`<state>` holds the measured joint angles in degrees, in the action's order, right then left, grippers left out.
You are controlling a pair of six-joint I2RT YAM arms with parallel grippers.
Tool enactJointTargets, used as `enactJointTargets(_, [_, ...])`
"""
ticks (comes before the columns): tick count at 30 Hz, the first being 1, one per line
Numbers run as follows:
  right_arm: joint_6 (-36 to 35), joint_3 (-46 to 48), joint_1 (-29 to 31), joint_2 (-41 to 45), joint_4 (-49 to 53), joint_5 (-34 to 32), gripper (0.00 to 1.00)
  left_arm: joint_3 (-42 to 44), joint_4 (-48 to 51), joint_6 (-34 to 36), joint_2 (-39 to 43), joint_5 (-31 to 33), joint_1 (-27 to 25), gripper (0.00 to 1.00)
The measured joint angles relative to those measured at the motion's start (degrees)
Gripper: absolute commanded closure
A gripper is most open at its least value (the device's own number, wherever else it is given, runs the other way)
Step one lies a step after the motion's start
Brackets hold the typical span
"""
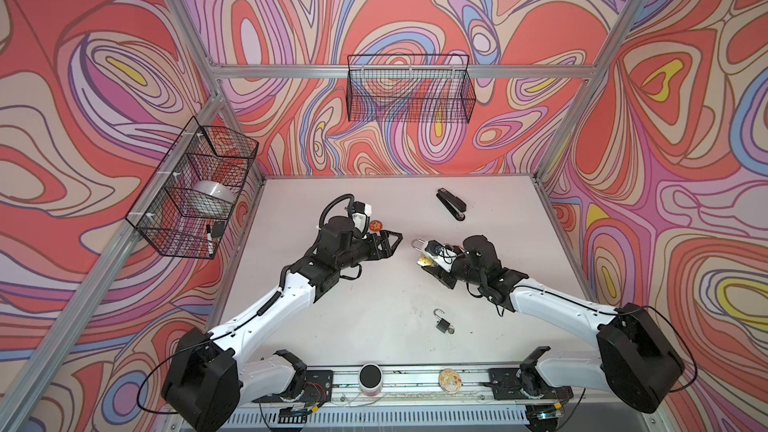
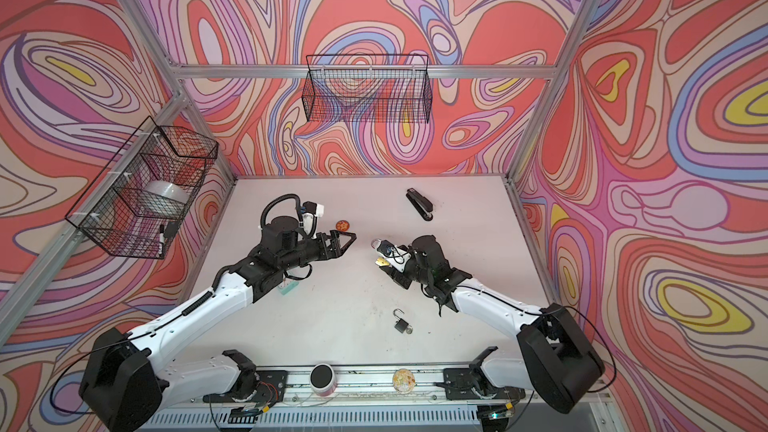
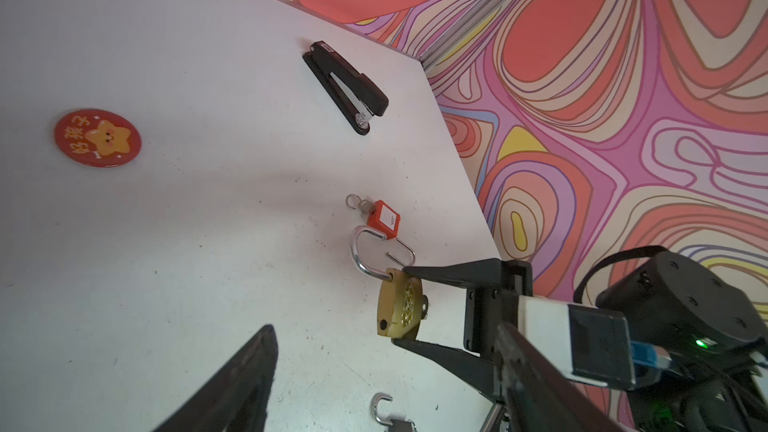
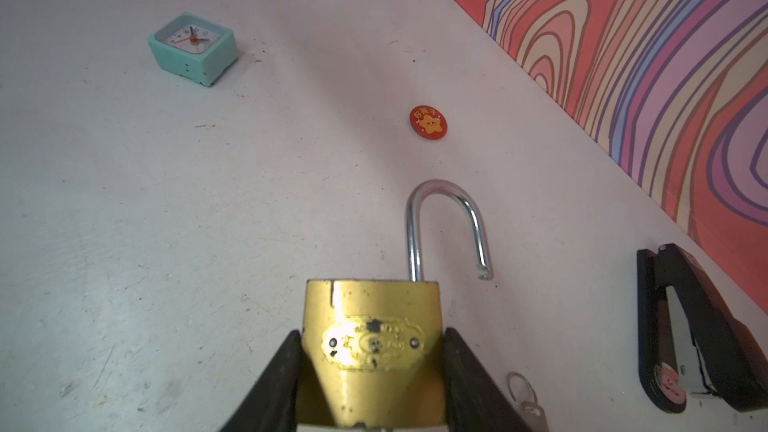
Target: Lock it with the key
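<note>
A brass padlock [image 4: 370,342] with its silver shackle [image 4: 444,218] swung open is clamped by its body in my right gripper [image 4: 372,332], just above the table right of centre [image 1: 423,260]. In the left wrist view a small dark stub [image 3: 424,310] sticks out of the lock's bottom end. It looks like the key's head, but I cannot tell for sure. My left gripper [image 1: 397,244] hangs open and empty a short way left of the shackle in both top views [image 2: 350,245]. It faces the lock without touching it.
A red padlock [image 3: 384,220] with a ringed key [image 3: 358,202] lies on the table beyond the brass one. A small dark padlock [image 1: 444,324], shackle open, lies nearer the front. A black stapler [image 1: 452,204], red star badge [image 3: 97,137] and teal clock [image 4: 193,47] are about. Wire baskets [image 1: 409,89] hang on the walls.
</note>
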<state>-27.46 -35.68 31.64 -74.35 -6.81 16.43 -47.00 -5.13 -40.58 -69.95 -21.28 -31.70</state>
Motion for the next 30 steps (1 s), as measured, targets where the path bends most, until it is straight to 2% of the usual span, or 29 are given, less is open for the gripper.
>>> enactJointTargets(16, [0.15, -1.07, -5.35, 1.66, 1.46, 4.87, 0.68, 0.0, -7.52, -2.95, -4.92, -3.72, -1.99, 0.2])
enactJointTargets(30, [1.88, -3.37, -8.09, 3.08, 2.69, 10.43, 0.67, -0.17, -12.76, -5.31, -9.27, -7.13, -4.31, 0.28])
